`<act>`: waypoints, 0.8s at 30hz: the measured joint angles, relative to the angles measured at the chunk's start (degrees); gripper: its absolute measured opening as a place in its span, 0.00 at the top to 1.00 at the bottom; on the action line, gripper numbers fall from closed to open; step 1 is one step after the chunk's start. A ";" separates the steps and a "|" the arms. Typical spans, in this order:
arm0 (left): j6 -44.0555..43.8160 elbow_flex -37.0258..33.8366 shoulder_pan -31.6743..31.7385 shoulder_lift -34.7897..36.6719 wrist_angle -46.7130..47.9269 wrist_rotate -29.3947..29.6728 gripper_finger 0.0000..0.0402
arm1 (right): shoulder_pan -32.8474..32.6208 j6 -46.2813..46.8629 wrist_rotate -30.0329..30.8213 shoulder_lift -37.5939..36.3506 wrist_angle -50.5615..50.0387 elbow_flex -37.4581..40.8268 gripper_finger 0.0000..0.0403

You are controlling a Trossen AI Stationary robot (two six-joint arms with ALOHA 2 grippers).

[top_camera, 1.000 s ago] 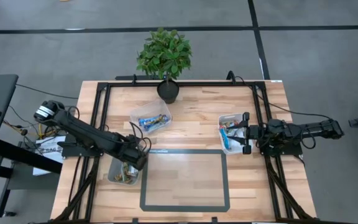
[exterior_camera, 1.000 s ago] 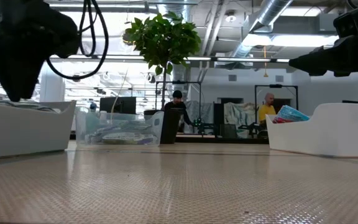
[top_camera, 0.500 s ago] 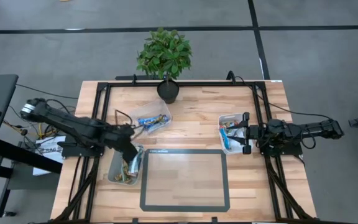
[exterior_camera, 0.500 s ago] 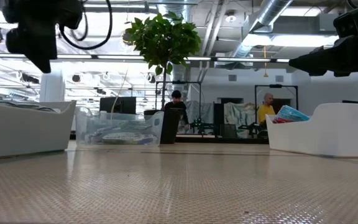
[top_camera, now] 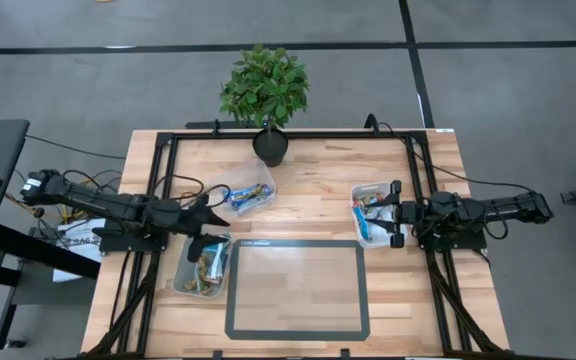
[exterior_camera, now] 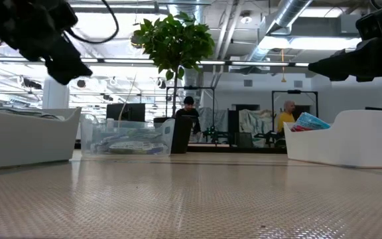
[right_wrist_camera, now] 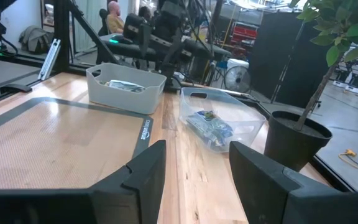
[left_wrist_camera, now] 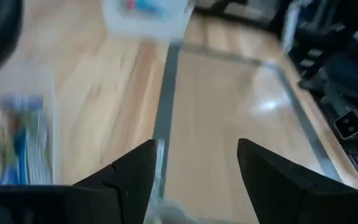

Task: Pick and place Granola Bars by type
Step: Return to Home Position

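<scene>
Granola bars lie in three bins. Blue ones are in the clear bin point(top_camera: 243, 195) at the far middle. Gold and blue ones sit in the pale bin point(top_camera: 202, 266) at the near left. Red-white and blue ones fill the white bin point(top_camera: 371, 215) on the right. My left gripper point(top_camera: 212, 211) hovers open and empty between the clear bin and the near-left bin, pointing toward the table's right; its fingers point(left_wrist_camera: 129, 174) hold nothing. My right gripper point(top_camera: 392, 212) waits open above the right bin's edge, and its wrist view point(right_wrist_camera: 194, 168) shows nothing between the fingers.
A potted plant point(top_camera: 267, 100) stands at the far edge, just behind the clear bin. A dark-framed mat point(top_camera: 298, 288) covers the near middle of the table. Black rails point(top_camera: 158, 190) run along the table's sides. People stand in the room beyond point(exterior_camera: 189, 113).
My left gripper has risen from over the near-left bin and drawn back toward the far left, ending between that bin and the clear bin. With the arm off it, the near-left bin shows a blue bar beside the gold ones. The right arm has kept still.
</scene>
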State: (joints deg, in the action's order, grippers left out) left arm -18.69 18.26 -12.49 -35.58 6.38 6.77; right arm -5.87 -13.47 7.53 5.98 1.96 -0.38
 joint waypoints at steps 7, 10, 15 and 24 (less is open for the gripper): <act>19.61 -8.02 -0.02 5.87 -15.64 1.41 0.46 | 0.00 0.00 -0.01 0.00 -0.02 0.00 0.58; 25.06 -10.96 -0.11 9.11 -18.31 1.32 0.46 | 0.00 0.00 -0.02 0.00 -0.02 0.00 0.58; 31.07 -16.27 -0.64 17.48 -20.32 1.09 0.46 | 0.00 0.00 -0.02 0.00 -0.04 0.01 0.58; 39.96 -17.64 -2.19 35.72 -10.87 1.19 0.46 | 0.00 0.00 -0.02 0.00 -0.07 0.02 0.58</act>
State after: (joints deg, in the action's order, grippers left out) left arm 21.27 0.63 -14.68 0.14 -4.49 7.97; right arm -5.87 -13.47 7.51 5.98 1.89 -0.36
